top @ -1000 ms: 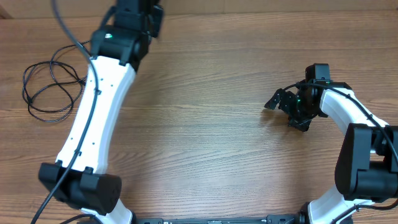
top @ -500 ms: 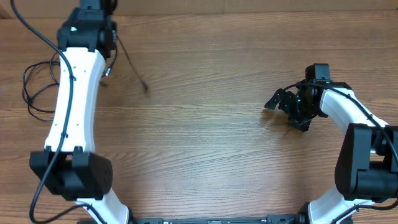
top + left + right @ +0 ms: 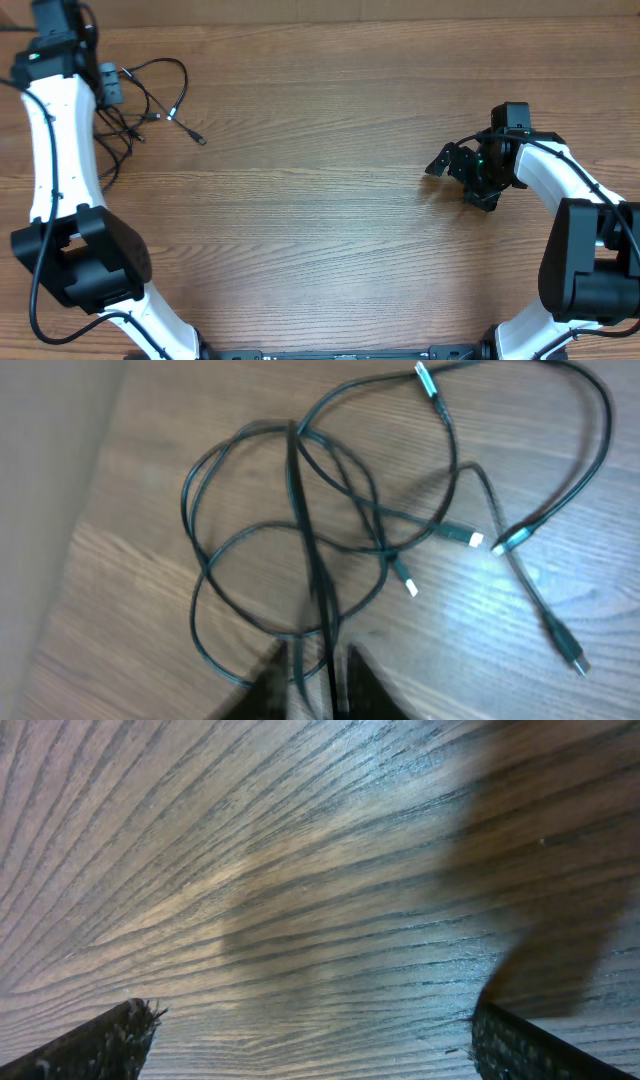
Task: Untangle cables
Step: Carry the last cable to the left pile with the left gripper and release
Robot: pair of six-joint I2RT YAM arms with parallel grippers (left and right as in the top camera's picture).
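Left end effector [image 3: 108,84]: seen from overhead, it sits at the far left corner of the surface [image 3: 320,220], over the cables [image 3: 143,117]. These lie in loose black loops beside the left arm, with plug ends trailing toward the middle. Right end effector [image 3: 462,182]: on the right side, well apart from the cables.

Left wrist view: the left end effector [image 3: 318,685] has its fingers narrowly parted with one cord running between them; clamped or loose, cannot tell. The cables [image 3: 305,520] form overlapping loops, silver-tipped plugs to the right.

Right wrist view: the right end effector [image 3: 310,1018] is released and spread wide, with only wood grain between its fingers [image 3: 100,1042].
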